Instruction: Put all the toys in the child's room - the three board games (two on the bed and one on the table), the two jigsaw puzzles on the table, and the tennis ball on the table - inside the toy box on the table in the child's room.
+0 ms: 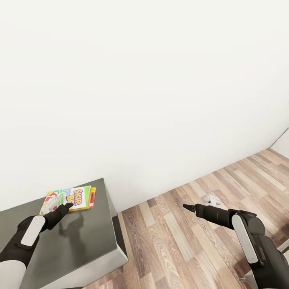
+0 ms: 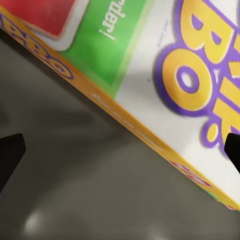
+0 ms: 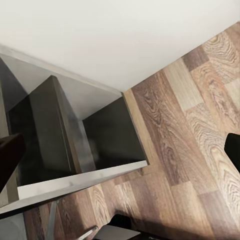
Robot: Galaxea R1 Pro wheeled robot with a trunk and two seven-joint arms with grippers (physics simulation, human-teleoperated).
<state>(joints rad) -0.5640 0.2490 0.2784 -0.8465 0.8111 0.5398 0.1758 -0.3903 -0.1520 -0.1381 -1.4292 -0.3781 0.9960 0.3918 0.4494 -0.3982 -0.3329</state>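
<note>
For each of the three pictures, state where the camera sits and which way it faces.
Head: on the robot's head, looking down over the dark grey cabinet, floor, both arms.
Left wrist: close above the Skip-Bo box; dark fingertips at the edges.
Right wrist: aimed at the cabinet's side and wood floor.
Head and left wrist views share the Skip-Bo box.

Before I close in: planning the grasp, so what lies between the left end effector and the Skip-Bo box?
Nothing: in the left wrist view, only open air separates the left end effector from the Skip-Bo box.

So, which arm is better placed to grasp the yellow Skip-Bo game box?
Left. Its gripper hovers open at the yellow Skip-Bo game box on the dark grey cabinet top; the right gripper is over floor.
</note>
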